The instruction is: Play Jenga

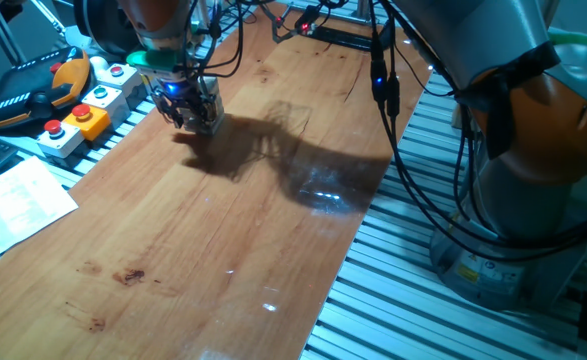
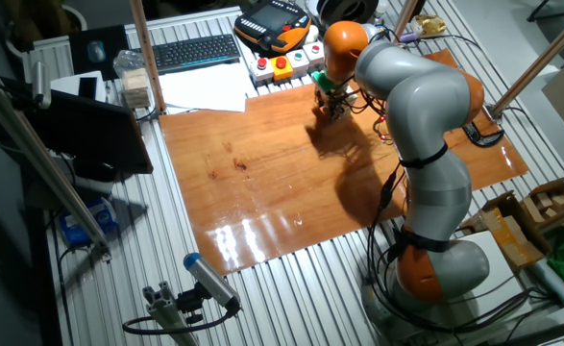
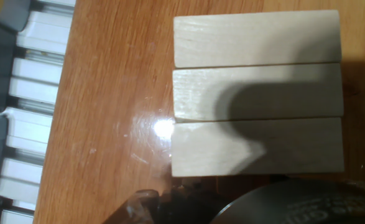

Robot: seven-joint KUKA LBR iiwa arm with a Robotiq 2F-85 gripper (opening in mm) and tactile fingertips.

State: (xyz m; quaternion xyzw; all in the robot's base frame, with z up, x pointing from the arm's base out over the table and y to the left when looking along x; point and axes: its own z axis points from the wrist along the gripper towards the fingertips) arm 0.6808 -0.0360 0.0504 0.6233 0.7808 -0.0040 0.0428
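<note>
Near the board's far edge by the button boxes, the Jenga (image 3: 257,93) stood under the gripper (image 1: 188,108). Hand view looked straight down on its top layer: three pale blocks side by side, long faces touching, ends flush. From both fixed views the hand hid the tower almost wholly; height not readable.

Handling, as judged: light, stiff, smooth bare wood, likely slick between metal fingers; stack loose, would topple at a sideways nudge. Best hold across the short width of one block, at its ends, moving along its length.

Gripper low over the stack; finger spacing could not be told, tips out of clear sight in every view.

Button boxes (image 1: 83,115) sat just off the board (image 1: 223,230) edge. No containers on the board; cardboard boxes (image 2: 536,216) well apart beyond the arm's base, one holding wooden pieces, kind unclear.
</note>
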